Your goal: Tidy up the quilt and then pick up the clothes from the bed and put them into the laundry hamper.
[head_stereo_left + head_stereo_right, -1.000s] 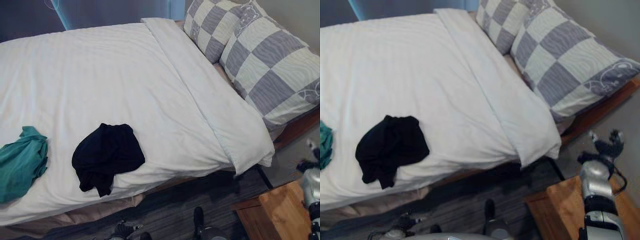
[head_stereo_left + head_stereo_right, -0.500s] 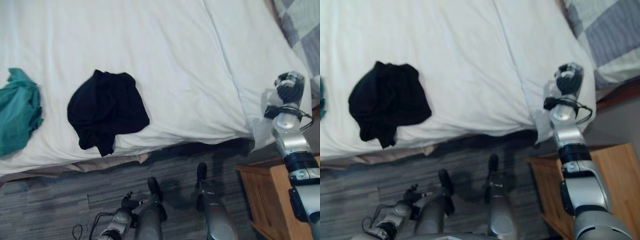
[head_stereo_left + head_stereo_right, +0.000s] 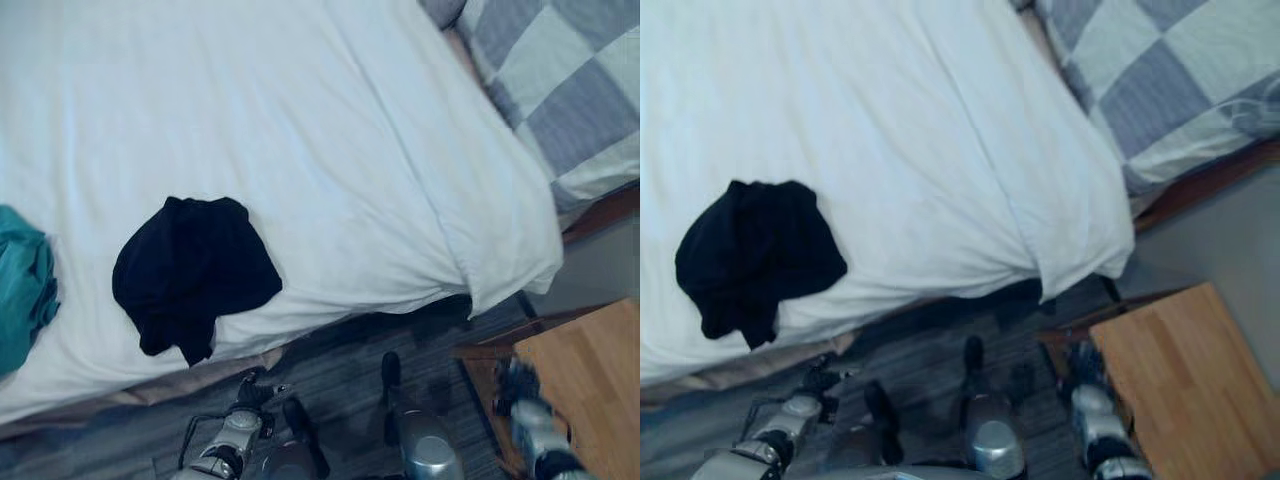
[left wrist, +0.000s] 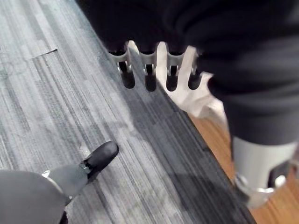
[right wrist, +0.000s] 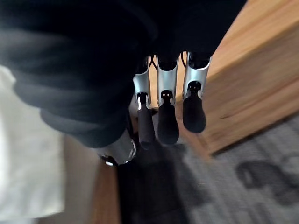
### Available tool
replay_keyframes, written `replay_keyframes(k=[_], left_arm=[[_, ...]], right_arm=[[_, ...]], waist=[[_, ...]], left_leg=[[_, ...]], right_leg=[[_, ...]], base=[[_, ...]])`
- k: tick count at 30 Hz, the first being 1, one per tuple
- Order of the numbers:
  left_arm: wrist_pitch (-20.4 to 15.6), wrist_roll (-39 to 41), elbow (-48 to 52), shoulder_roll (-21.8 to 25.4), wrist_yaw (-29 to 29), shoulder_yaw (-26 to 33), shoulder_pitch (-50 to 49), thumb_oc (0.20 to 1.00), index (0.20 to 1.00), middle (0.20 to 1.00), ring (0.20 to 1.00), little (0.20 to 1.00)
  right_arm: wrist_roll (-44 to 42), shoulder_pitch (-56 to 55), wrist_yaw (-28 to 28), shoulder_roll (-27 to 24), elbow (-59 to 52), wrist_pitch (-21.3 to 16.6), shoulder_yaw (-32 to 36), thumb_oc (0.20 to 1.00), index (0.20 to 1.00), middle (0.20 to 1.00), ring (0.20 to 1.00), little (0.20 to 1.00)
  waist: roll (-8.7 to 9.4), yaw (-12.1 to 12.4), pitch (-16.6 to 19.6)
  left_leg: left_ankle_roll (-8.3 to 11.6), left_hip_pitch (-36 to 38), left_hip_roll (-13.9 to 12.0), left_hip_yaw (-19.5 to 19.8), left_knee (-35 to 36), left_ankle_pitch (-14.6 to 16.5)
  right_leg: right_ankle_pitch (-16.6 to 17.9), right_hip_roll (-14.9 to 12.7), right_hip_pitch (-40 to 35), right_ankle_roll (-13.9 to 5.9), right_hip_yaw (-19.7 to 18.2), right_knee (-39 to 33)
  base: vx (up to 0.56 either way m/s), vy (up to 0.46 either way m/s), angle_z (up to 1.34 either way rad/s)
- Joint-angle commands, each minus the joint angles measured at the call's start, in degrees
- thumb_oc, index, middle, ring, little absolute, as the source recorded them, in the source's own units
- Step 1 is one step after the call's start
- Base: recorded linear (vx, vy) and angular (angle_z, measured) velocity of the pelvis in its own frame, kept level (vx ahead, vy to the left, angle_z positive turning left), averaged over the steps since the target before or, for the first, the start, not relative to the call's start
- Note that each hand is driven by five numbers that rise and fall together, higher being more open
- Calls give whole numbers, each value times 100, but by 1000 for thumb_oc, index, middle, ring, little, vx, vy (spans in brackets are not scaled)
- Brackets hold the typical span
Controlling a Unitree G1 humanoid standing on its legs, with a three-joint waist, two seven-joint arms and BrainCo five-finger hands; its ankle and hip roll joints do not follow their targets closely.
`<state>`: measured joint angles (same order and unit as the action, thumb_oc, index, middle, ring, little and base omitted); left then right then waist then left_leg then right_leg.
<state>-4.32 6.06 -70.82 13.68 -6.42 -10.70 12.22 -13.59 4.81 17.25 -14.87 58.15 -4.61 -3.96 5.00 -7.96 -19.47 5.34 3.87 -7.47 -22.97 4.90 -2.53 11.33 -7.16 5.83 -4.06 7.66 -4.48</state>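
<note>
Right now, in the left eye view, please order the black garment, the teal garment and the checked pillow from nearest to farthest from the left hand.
1. Black garment, on the quilt just above the left hand.
2. Teal garment, at the left edge.
3. Checked pillow, far upper right.

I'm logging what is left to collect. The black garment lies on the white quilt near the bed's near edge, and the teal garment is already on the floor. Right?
Not quite. The black garment does lie on the white quilt near the bed's near edge, but the teal garment is on the quilt too, at the robot's far left, as the left eye view shows.
</note>
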Motion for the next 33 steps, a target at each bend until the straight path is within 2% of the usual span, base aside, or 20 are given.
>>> replay_keyframes(k=[1, 3, 5, 7, 9, 10, 14, 15, 18, 22, 23, 24, 25, 26, 28, 29, 30, 31, 32, 33], left_arm=[[56, -188, -260, 185, 20, -138, -327, 1000, 1000, 1000, 1000, 1000], [58, -271, -257, 250, 41, -166, -397, 1000, 1000, 1000, 1000, 1000], [57, -338, -303, 257, 47, -146, -460, 1000, 1000, 1000, 1000, 1000], [48, -444, -304, 280, 97, -216, -512, 1000, 1000, 1000, 1000, 1000], [-37, -540, -220, 122, -17, -243, -507, 1000, 1000, 1000, 1000, 1000], [-86, -572, -210, -17, -45, -317, -555, 1000, 1000, 1000, 1000, 1000], [-213, -419, 91, -133, -2, -312, -778, 1000, 1000, 1000, 1000, 1000], [-212, -419, 92, -133, -2, -311, -779, 1000, 1000, 1000, 1000, 1000], [-236, -975, 1, -206, 58, -601, -1034, 1000, 1000, 1000, 1000, 1000], [-203, -1410, -55, -130, 126, -843, -1016, 1000, 1000, 1000, 1000, 1000], [-201, -1514, -52, -101, 148, -933, -915, 1000, 1000, 1000, 1000, 1000], [-174, -1529, -22, -28, 155, -1010, -866, 1000, 1000, 1000, 1000, 1000], [-190, -1521, 11, 34, 149, -980, -809, 1000, 1000, 1000, 1000, 1000], [-159, -1566, -12, 177, 144, -950, -788, 1000, 1000, 1000, 1000, 1000], [-159, -1567, -11, 177, 144, -950, -789, 1000, 1000, 1000, 1000, 1000], [-74, -1673, -107, 201, 137, -966, -817, 1000, 1000, 1000, 1000, 1000], [-74, -1673, -106, 198, 137, -965, -819, 1000, 1000, 1000, 1000, 1000], [-59, -1723, -184, 166, 140, -958, -831, 1000, 1000, 1000, 1000, 1000], [-59, -1724, -184, 165, 139, -957, -833, 1000, 1000, 1000, 1000, 1000], [-33, -1718, -146, 134, 157, -980, -751, 1000, 1000, 1000, 1000, 1000]], right_arm=[[475, 168, -402, 227, 416, 13, -536, 1000, 1000, 1000, 1000, 1000], [621, 188, -473, 261, 575, 50, -658, 1000, 1000, 1000, 1000, 1000], [1044, 101, -610, 422, 913, 128, -949, 1000, 1000, 1000, 1000, 1000], [1190, -2, -600, 426, 861, 113, -1051, 1000, 1000, 1000, 1000, 1000], [1871, 360, -586, 272, 792, 159, -1629, 1000, 1000, 1000, 1000, 1000], [2186, 531, -559, 299, 703, 146, -1933, 1000, 1000, 1000, 1000, 1000], [2721, 664, -803, 318, 84, 55, -2590, 1000, 1000, 1000, 1000, 1000], [2721, 663, -803, 317, 82, 56, -2591, 1000, 1000, 1000, 1000, 1000], [2923, 643, -1034, 369, -95, -79, -2822, 1000, 1000, 1000, 1000, 1000], [2915, 441, -1071, 338, 169, -51, -2615, 1000, 1000, 1000, 1000, 1000], [2921, 451, -1048, 386, 242, -3, -2512, 1000, 1000, 1000, 1000, 1000], [2735, 486, -1055, 446, 361, 144, -2310, 1000, 1000, 1000, 1000, 1000], [2623, 455, -1042, 480, 340, 139, -2239, 1000, 1000, 1000, 1000, 1000], [2457, 387, -1021, 509, 302, 104, -2149, 1000, 1000, 1000, 1000, 1000], [2456, 385, -1021, 509, 301, 105, -2149, 1000, 1000, 1000, 1000, 1000], [2350, 171, -1012, 588, 298, 47, -2173, 1000, 1000, 1000, 1000, 1000], [2349, 169, -1011, 586, 298, 46, -2175, 1000, 1000, 1000, 1000, 1000], [2365, 99, -980, 619, 334, 17, -2263, 1000, 1000, 1000, 1000, 1000], [2364, 98, -980, 618, 334, 16, -2265, 1000, 1000, 1000, 1000, 1000], [2339, 42, -973, 596, 217, 21, -2358, 1000, 1000, 1000, 1000, 1000]], waist=[[71, 122, 481], [24, 151, 487], [-22, 298, 568], [1, 330, 564], [4, 507, 344], [-26, 600, 291], [-14, 671, 500], [-9, 670, 509], [-179, 582, 832], [-247, 512, 945], [-169, 496, 950], [-27, 525, 856], [-23, 522, 813], [-35, 449, 752], [-33, 460, 755], [-86, 225, 679], [-94, 224, 672], [-92, 117, 658], [-98, 115, 649], [-91, 38, 643]], left_leg=[[-58, -251, -228, 176, 10, 156], [-95, -208, -226, 181, 10, 173], [-141, -134, -12, 220, 10, 147], [-132, -285, 73, 222, -401, 180], [328, -1011, 43, 363, -1671, 109], [511, -1143, -83, 566, -1893, 31], [426, -638, -894, 860, -1442, 170], [424, -639, -885, 856, -1420, 152], [581, -138, -1784, 715, -324, -532], [742, -15, -1669, 603, 9, -433], [724, -70, -1478, 631, 9, -310], [582, -19, -1137, 508, -55, -127], [512, 41, -1059, 401, -31, -61], [330, 132, -914, 284, 10, 47], [332, 136, -914, 271, 10, 49], [240, 233, -793, 223, 10, 101], [249, 244, -807, 223, 10, 104], [194, 356, -502, 159, 10, 203], [198, 369, -511, 160, 10, 207], [139, 599, -205, 164, 10, 537]], right_leg=[[-724, -419, 324, -809, 133, 1238], [-869, -320, 306, -800, 151, 1640], [-1321, -132, -396, -567, 607, 1178], [-1430, -33, -616, -384, 601, 839], [-1401, -108, -828, -209, 624, 355], [-1357, -166, -823, -206, 670, 272], [-1115, -652, -768, -402, 700, 199], [-1110, -657, -757, -402, 698, 198], [-1085, -1145, -634, -719, 856, 251], [-822, -1469, -745, -952, 999, 369], [-520, -1699, -741, -1050, 965, 526], [421, -2167, -599, -1090, 973, 1018], [424, -2241, -511, -1016, 1092, 1255], [98, -1928, -211, -847, 987, 1834], [86, -1928, -193, -846, 969, 1853], [-715, -935, 48, -615, 933, 1916], [-733, -925, 42, -608, 936, 1932], [-992, -249, 138, -543, 1207, 1564], [-991, -240, 120, -541, 1212, 1553], [-1220, 188, 112, -471, 1373, 1179]], base=[[-135, 133, -4], [-56, 94, 4], [50, 51, 5], [-27, 22, 20], [-207, 117, 35], [-250, 191, 31], [-81, 317, 17], [20, 344, 18], [-21, 688, 8], [42, 509, 49], [92, 698, 79], [57, 701, 79], [64, 879, 50], [35, 533, 20], [31, 322, -3], [40, 312, 12], [122, 540, 11], [86, 221, 2], [261, 388, -17], [178, 160, -5]])
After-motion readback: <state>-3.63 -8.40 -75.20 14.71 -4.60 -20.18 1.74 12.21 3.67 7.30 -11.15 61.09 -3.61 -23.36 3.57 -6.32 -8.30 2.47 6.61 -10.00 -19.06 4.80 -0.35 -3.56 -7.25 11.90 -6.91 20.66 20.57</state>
